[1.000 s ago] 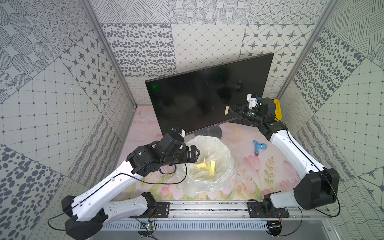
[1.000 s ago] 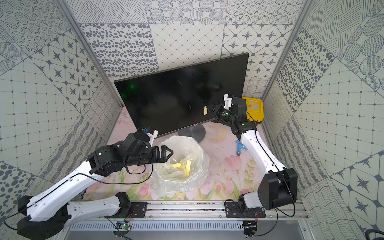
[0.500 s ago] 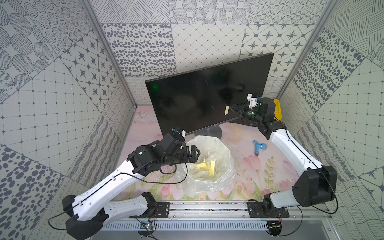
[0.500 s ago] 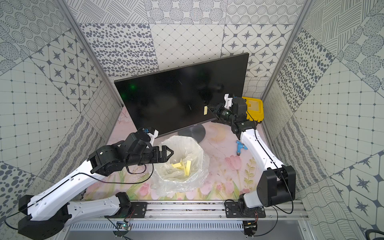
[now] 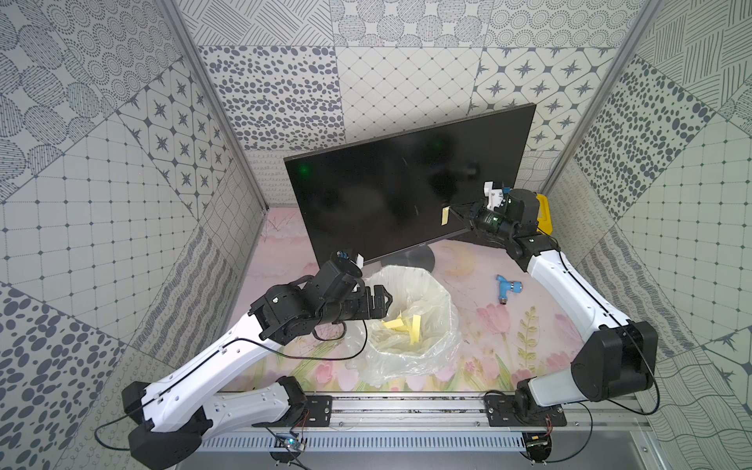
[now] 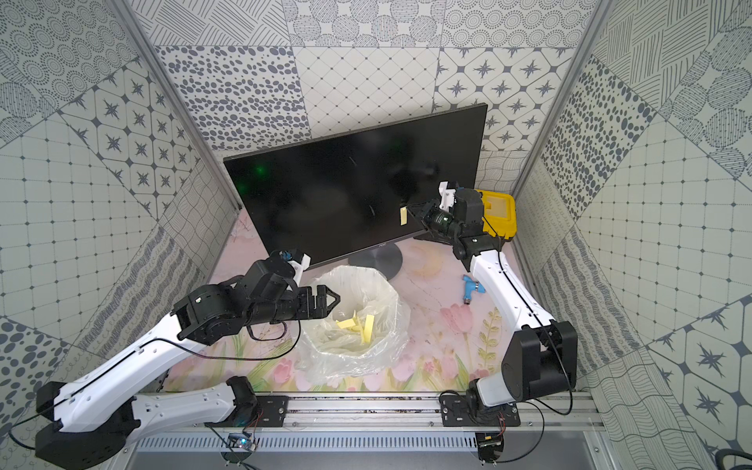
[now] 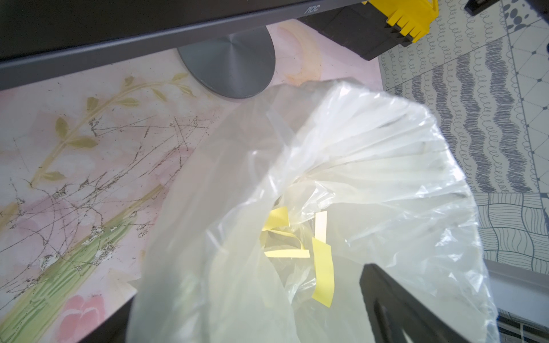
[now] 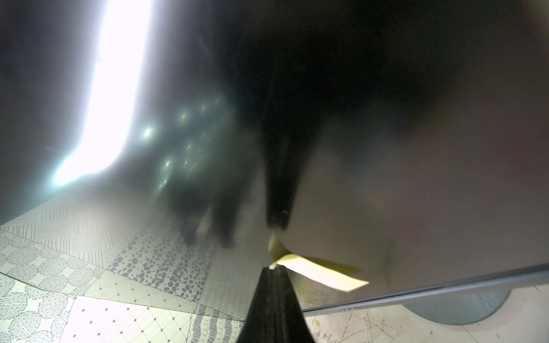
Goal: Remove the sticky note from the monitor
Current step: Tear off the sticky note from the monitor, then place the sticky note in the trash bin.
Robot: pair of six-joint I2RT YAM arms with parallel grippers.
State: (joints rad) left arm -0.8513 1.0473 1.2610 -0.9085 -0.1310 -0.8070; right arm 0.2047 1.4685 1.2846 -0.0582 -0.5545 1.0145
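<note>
The main risk from here is the sticky note (image 5: 446, 215) slipping out as the arm draws away. The right gripper (image 5: 457, 209) has it only by 1 thin edge at the very tips, so if the glue strip grips the glass harder than the pads grip the paper, the note will tear or stay behind. A pull straight out from the screen would load that strip all at once; a peel along the glass looks safer. The tips are also right at the monitor (image 5: 386, 195) - pressing forward could scratch the panel or rock it on its round stand. In the right wrist view the 2 fingers are pressed together with the note's (image 8: 320, 271) end pinched between them, the rest of the strip jutting out free beside the dark screen, low and near the bezel. Whether the pinched end is off the glass I cannot tell, as note and reflection meet there. The left gripper (image 5: 382, 303) hangs over the near rim of the clear plastic bag (image 5: 443, 309) - its jaws stand apart and hold nothing, with several yellow strips (image 5: 403, 323) lying in the bag below.
</note>
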